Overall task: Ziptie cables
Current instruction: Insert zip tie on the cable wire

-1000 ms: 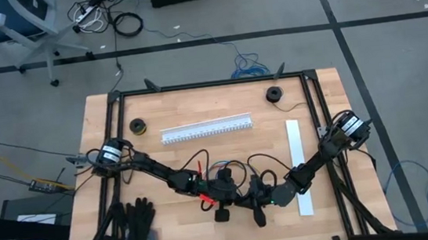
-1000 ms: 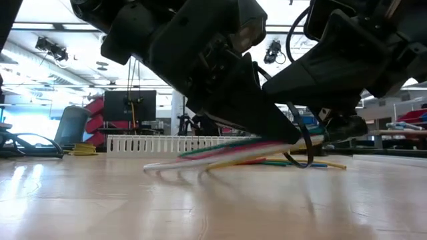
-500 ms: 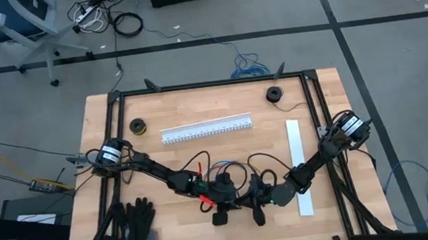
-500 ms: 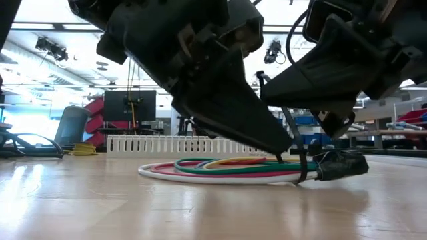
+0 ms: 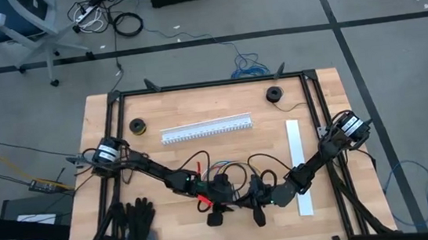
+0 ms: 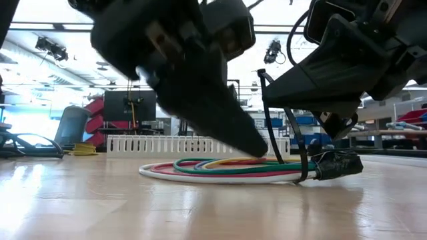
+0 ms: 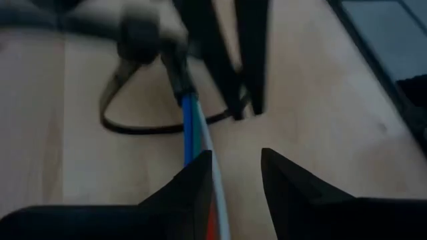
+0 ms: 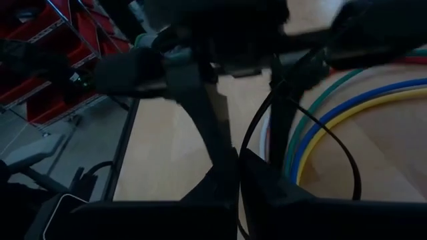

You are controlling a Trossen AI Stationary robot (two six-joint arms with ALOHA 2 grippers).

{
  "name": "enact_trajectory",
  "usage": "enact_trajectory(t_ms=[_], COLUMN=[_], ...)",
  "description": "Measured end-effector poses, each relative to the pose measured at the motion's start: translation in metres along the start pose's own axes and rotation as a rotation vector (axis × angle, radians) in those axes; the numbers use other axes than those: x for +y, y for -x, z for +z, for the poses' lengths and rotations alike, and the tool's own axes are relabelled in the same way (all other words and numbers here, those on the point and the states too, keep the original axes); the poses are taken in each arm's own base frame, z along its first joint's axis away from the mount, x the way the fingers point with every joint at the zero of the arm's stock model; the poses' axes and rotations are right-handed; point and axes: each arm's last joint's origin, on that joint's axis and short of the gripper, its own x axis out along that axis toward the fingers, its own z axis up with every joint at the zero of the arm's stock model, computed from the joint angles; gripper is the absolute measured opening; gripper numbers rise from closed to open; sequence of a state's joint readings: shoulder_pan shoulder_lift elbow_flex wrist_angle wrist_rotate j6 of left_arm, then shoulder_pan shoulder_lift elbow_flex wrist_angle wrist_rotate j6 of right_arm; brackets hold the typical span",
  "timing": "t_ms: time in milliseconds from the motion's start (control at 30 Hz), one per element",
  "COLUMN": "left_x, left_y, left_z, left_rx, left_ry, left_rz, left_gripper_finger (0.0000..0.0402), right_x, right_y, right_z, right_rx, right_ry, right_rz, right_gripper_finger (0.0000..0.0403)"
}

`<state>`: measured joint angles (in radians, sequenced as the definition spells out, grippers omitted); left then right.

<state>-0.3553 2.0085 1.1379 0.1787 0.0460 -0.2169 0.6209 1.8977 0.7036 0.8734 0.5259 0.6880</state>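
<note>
The cables (image 6: 227,170) lie flat on the table (image 6: 100,207) as a coiled bundle of red, green, yellow, blue and white loops, in the lower middle of the low view. In the high view they sit at the lower centre of the frame (image 5: 223,170), between the two arms. A thin black ziptie (image 6: 293,150) stands around the bundle at its right end in the low view, rising in a tall loop, and just right of it a dark plug end (image 6: 339,165) rests on the table.

The left pincer (image 7: 237,167) hangs over the bundle with its fingers a little apart and nothing gripped between them; in the left wrist view the blue and white wires run up past one fingertip. In the high view the left pincer (image 5: 216,212) is at the lower centre, just left of the right one.

The right pincer (image 8: 238,160) is clenched, fingertips pressed together; the thin black strap passes beside them, but whether it is pinched cannot be told. In the high view it (image 5: 258,210) sits just right of the cables.

Farther out, a long white slotted channel (image 5: 205,129) lies at the upper middle of the table, a flat white strip (image 5: 299,167) at the right, and black gloves (image 5: 139,222) at the lower left.
</note>
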Motion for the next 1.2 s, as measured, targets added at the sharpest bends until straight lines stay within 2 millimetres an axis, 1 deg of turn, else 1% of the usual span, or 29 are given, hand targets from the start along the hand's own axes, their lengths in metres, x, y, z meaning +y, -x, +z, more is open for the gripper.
enact_trajectory(t_ms=[133,267,367,467,567,633,800,867,1067,1200], left_x=[0.000,0.003,0.006,0.011,0.019,0.026,0.038,0.042,0.045,0.046], left_y=[0.015,0.034,0.047,0.061,0.076,0.082,0.081,0.078,0.071,0.068], left_z=[0.001,-0.009,-0.022,-0.041,-0.054,-0.060,-0.058,-0.055,-0.042,-0.041], left_rx=[-0.030,-0.105,-0.263,-0.479,-0.659,-0.703,-0.694,-0.662,-0.623,-0.597], left_ry=[-0.005,0.003,0.059,0.145,0.285,0.394,0.623,0.673,0.702,0.691], left_rz=[0.028,0.078,0.072,0.026,-0.025,-0.047,-0.081,-0.077,-0.098,-0.072], left_gripper_finger=[0.0103,0.0103,0.0103,0.0103,0.0103,0.0103,0.0095,0.0089,0.0079,0.0078], right_x=[0.000,0.000,0.001,0.001,0.001,0.000,-0.005,-0.007,-0.009,-0.009], right_y=[0.000,0.001,0.001,0.001,0.001,0.000,-0.004,-0.005,-0.006,-0.006], right_z=[-0.001,-0.001,-0.001,-0.001,-0.001,0.000,0.005,0.006,0.008,0.008], right_rx=[0.002,0.002,-0.001,-0.002,-0.002,-0.004,-0.014,-0.016,-0.015,-0.015], right_ry=[0.003,0.003,0.000,0.000,0.001,0.008,0.024,0.026,0.032,0.039], right_rz=[-0.005,-0.007,-0.003,-0.003,-0.003,-0.005,-0.012,-0.016,-0.017,-0.018], right_gripper_finger=[0.0000,0.0000,0.0000,0.0000,0.0000,0.0000,0.0000,0.0000,0.0000,0.0000])
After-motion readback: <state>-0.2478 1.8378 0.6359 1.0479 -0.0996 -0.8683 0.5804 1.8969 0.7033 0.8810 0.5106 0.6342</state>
